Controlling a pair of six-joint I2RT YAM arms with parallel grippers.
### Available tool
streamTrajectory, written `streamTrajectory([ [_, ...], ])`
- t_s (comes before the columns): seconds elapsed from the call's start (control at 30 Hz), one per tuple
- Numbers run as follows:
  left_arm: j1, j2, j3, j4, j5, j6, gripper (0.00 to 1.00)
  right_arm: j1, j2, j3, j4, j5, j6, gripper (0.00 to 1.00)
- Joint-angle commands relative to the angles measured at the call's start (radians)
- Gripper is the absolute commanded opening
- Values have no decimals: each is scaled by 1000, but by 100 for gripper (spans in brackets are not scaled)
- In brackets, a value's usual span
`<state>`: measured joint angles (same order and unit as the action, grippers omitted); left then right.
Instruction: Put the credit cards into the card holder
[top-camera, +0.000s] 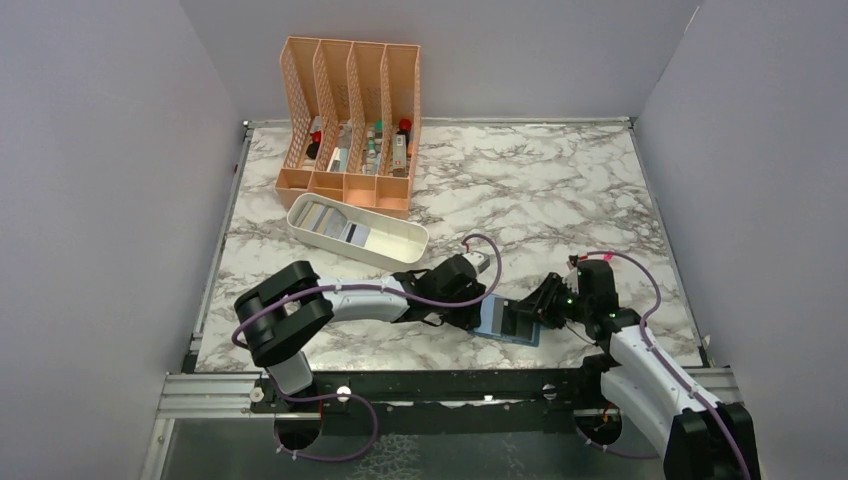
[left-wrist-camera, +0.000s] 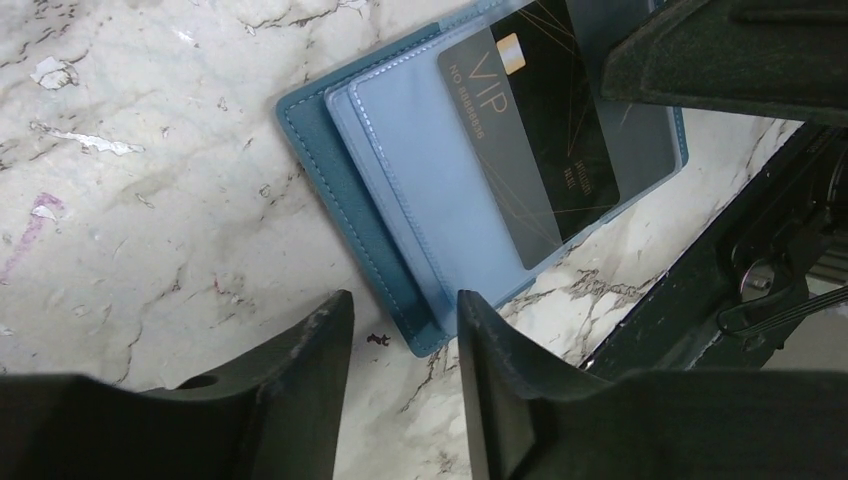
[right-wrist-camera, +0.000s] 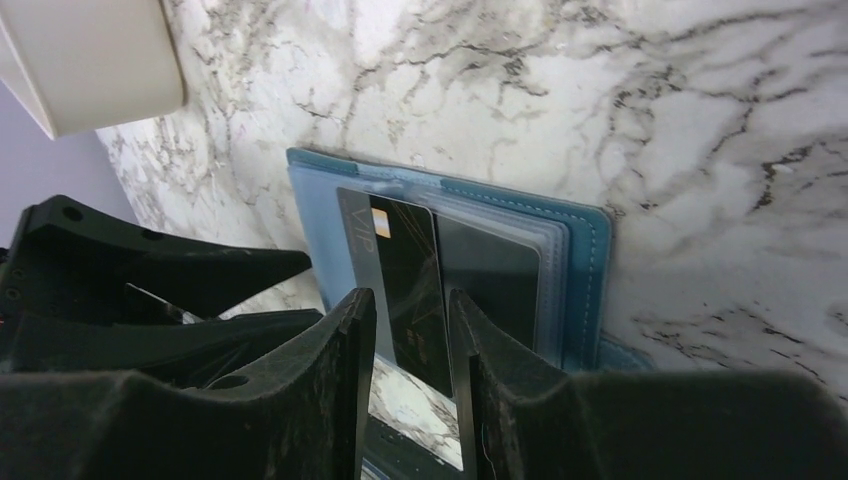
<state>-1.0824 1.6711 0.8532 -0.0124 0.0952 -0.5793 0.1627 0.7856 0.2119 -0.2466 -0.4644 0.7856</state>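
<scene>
Card holder (left-wrist-camera: 420, 180): teal, lying open and flat on the marble tabletop (top-camera: 560, 190) near its front edge, between the two tools, pale blue inner side up.
Dark VIP card (left-wrist-camera: 540, 140): slantwise on the inner sleeves; whether it is tucked in cannot be told.
Left tool (left-wrist-camera: 405, 310): fingers apart, empty, over the holder's corner.
Right tool (right-wrist-camera: 410, 310): fingers apart above the dark card; contact cannot be told.
White tray (top-camera: 395, 245): farther back, left of centre, more credit cards (top-camera: 325, 217) at its left end.
Peach mesh organizer (top-camera: 350, 120): just behind the tray, holding small bottles.
</scene>
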Motion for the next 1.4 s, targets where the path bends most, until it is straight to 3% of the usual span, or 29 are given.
streamTrajectory([
  [0.0, -7, -51, -28, 67, -20, -17, 49, 4, 30, 19, -37, 21, -9, 39],
  [0.13, -6, -43, -45, 111, -46, -15, 57, 5, 55, 10, 6, 2, -7, 40],
  [0.23, -6, -28, -64, 158, -32, -14, 58, 6, 65, 9, 22, -7, -5, 41],
  [0.57, -7, 63, -51, 262, 115, -34, 52, 16, 94, -18, 96, -46, 21, 41],
  [1.37, -8, 107, -7, 333, 195, -71, 45, 34, 60, -78, 202, -72, 131, 40],
])
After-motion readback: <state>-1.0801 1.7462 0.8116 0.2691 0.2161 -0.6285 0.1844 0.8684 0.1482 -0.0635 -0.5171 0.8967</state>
